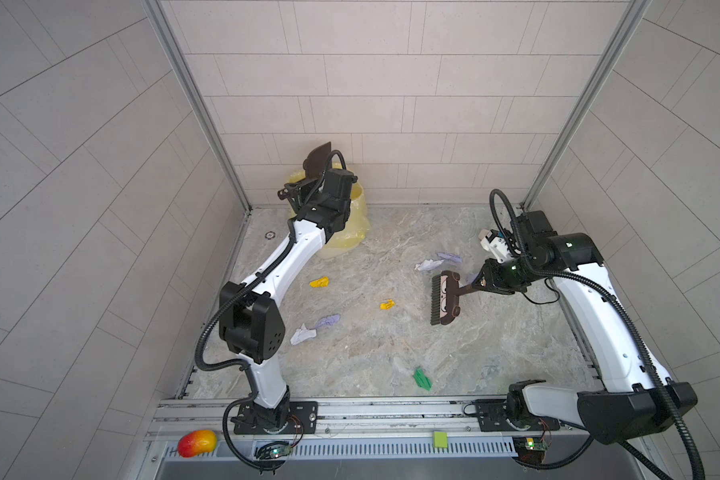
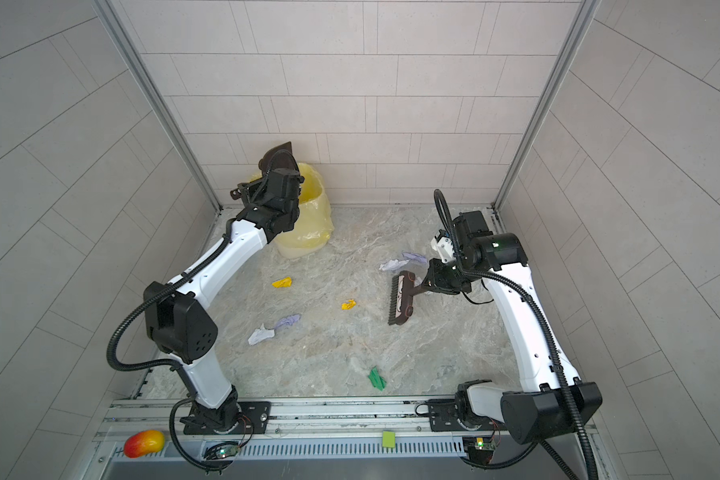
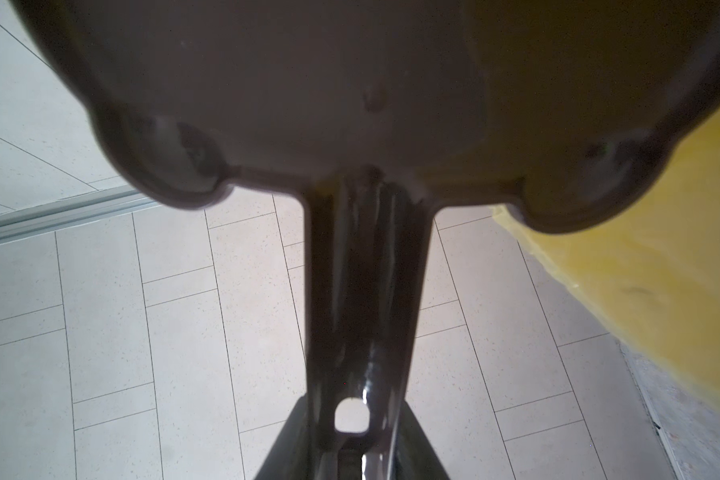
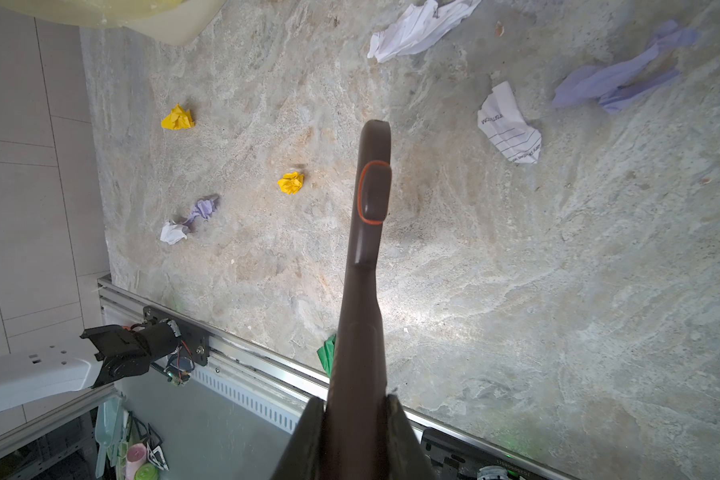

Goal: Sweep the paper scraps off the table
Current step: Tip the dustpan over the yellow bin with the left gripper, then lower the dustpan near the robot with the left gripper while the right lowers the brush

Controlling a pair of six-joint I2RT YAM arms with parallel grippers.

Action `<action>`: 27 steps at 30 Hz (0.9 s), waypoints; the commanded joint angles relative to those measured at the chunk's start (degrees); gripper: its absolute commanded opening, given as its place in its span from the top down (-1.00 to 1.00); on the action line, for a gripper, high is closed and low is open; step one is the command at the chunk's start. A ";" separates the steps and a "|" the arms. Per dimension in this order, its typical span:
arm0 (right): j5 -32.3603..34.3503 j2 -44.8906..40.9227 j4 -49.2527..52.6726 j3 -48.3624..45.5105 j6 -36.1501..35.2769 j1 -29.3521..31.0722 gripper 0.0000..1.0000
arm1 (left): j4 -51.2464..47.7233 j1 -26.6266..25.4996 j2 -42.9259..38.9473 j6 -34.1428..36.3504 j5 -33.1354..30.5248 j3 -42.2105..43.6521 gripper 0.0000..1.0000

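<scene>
**Paper scraps (image 1: 386, 304) lie strewn over the table (image 1: 474, 353) while I hold a tool in each arm**

My right gripper (image 4: 356, 432) is clamped fully down on the handle of the brown brush (image 4: 368, 208). In the right wrist view the handle runs straight out from between my two fingers (image 4: 304, 444), with no gap on either side. In both top views the brush head points toward the middle of the table, with its bristles on the side facing my left arm. I cannot tell whether the bristles touch the marble.

Nearest to that brush are a printed white scrap (image 4: 510, 124) and a long lilac one (image 4: 624, 79), both on the side toward the back wall. A little ahead of the bristles sits a small yellow ball (image 1: 386, 304), and a second yellow one (image 1: 319, 282) lies farther toward my left arm. A lilac scrap (image 1: 327, 321) and a white one (image 1: 302, 336) lie touching each other close to my left elbow. One green scrap (image 1: 422, 378) lies alone near the front rail.

My left gripper (image 3: 352, 444) is closed narrowly on the handle of the brown dustpan (image 3: 267, 83). The left wrist view shows the handle pinched between my fingers and the pan filling the frame above it. In both top views I hold the pan raised and tipped above the yellow-lined bin (image 1: 350, 224) in the back left corner of the table.

Off the marble, on the front frame, sit a red-yellow mango toy (image 1: 197, 442) and a small green square (image 1: 440, 439).
</scene>
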State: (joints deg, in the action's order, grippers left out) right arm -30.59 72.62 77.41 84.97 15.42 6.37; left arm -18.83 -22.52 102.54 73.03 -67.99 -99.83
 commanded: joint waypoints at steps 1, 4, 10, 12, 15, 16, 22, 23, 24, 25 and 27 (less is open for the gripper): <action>0.01 -0.20 0.42 1.74 -0.83 0.30 1.00 | -1.26 0.53 -2.98 -2.87 0.71 -0.78 1.00; 0.33 -0.20 0.41 1.95 -0.84 0.27 1.00 | -7.27 0.67 -3.34 -8.28 1.95 -2.45 1.00; 2.88 -0.13 1.59 3.40 -1.71 0.28 1.00 | -17.96 0.55 -4.06 -20.66 5.52 -6.54 1.00; 4.55 -0.12 2.45 4.33 -2.33 0.27 1.00 | -23.21 0.47 -4.45 -26.57 7.86 -9.77 1.00; 7.20 -0.02 4.18 5.25 -3.44 0.38 1.00 | -29.70 -0.42 -5.19 -33.68 11.12 -13.49 1.00; 8.16 -0.16 4.75 5.28 -3.85 0.57 1.00 | -31.87 -1.03 -5.68 -35.91 12.35 -14.30 1.00; 13.55 -2.28 6.79 2.79 -1.70 7.58 1.00 | -41.19 -7.40 -9.80 -48.06 18.94 -12.53 1.00; 14.04 -2.92 6.84 1.87 -0.59 9.37 1.00 | -42.62 -9.27 -10.84 -50.26 20.42 -11.06 1.00; 14.50 -3.54 6.92 1.27 0.32 10.88 1.00 | -43.81 -11.03 -11.61 -52.59 21.75 -9.56 1.00; 14.97 -4.16 7.17 0.68 1.35 12.57 1.00 | -45.50 -12.89 -12.56 -55.02 23.37 -7.82 1.00; 14.13 -5.21 7.23 0.38 3.22 15.32 1.00 | -48.49 -15.85 -14.06 -59.49 25.45 -3.80 1.00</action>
State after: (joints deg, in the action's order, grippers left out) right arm -17.82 70.41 82.81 85.36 15.55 19.16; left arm -59.09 -35.33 90.04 23.92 -47.75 -107.31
